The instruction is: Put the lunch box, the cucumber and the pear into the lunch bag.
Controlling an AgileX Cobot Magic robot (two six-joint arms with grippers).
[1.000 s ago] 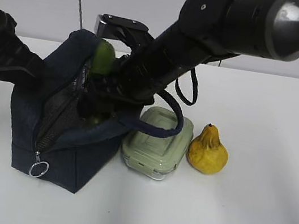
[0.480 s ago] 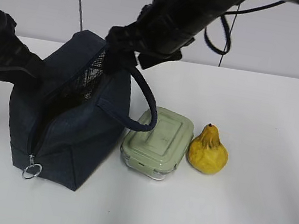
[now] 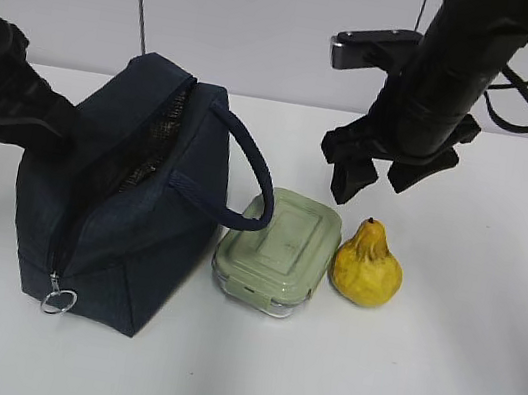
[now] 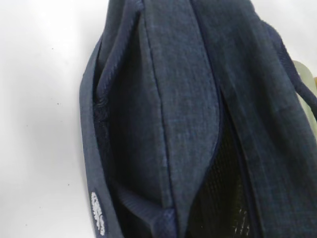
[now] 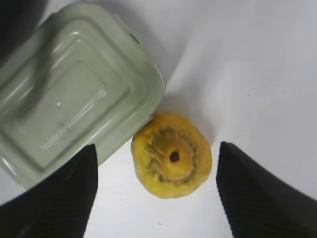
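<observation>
**A:** ok standing at the front of the counter, what's closest to me?

**B:** Nearest is the lunch bag, dark navy, sitting on the left. Its zipper ring pull hangs at the front corner, and the zip is open along the top, you can see black mesh inside. The looped handle flops off to the right and overhangs the lunch box.

**A:** so the box isn't in the bag?

**B:** Nope. Sage-green lid, clear base, flat on the counter just right of the bag. The pear stands upright right beside it, stem up. From the right wrist camera they look like they're touching or as good as, lid corner against the yellow skin.

**A:** cucumber?

**B:** Can't see it anywhere in these views. Could be down in the bag, honestly can't tell.

**A:** and the arms?

**B:** Right tool hangs in the air above the pear, spread wide, nothing in it. In its own wrist camera the two dark fingers sit either side of the pear with clear counter between them and it. Further back on the left, the left arm reaches in to the left side of the bag. Its tool is hidden behind the fabric, and the left wrist view is just navy cloth and the mesh opening, but it's clamped shut.
</observation>
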